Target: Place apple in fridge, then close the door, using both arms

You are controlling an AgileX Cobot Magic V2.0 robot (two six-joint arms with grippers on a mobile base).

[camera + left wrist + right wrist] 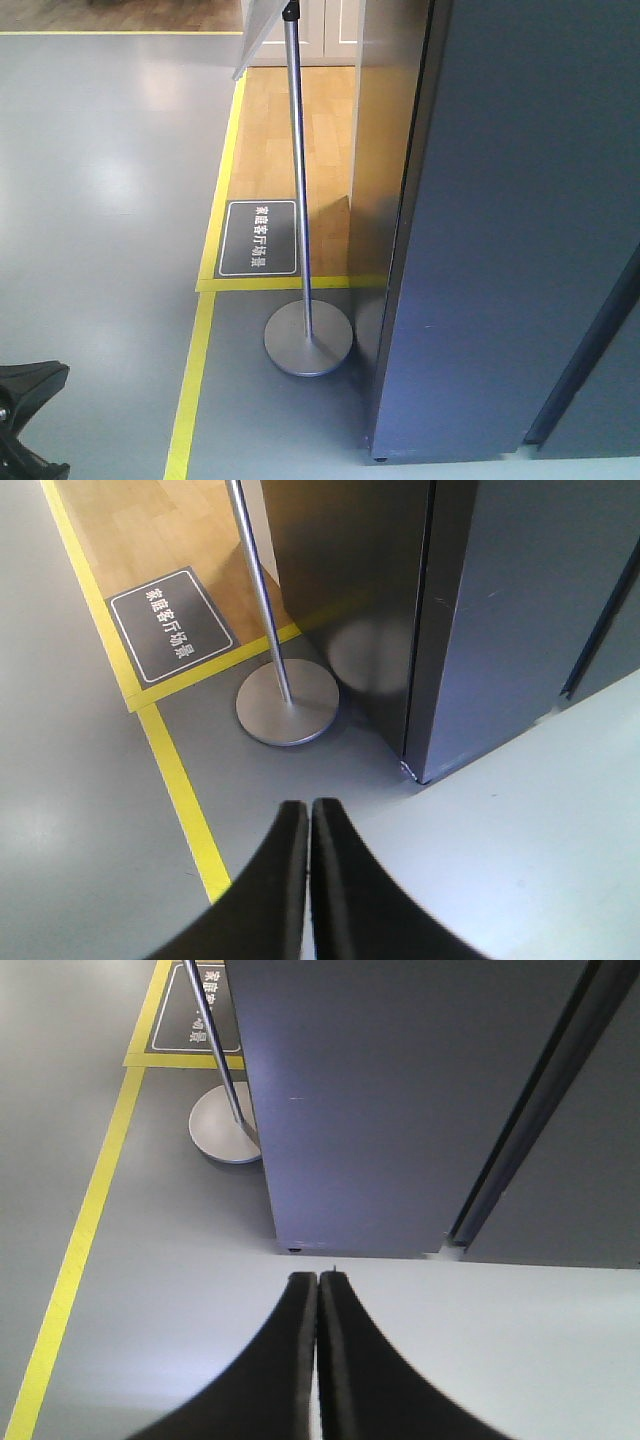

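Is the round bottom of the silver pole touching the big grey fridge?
Apart. In the left wrist view, a strip of grey floor shows between the pole's round base and the fridge.

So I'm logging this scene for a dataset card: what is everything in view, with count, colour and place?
fridge: one, dark grey, right, doors appear shut
sign stand: one, silver pole on round base, left of the fridge
floor label: one, black with white characters, behind the stand
tape lines: yellow, on the grey floor
wood flooring: tan, behind the tape
apple: none visible
left end effector: black, shut, empty
right end effector: black, shut, empty
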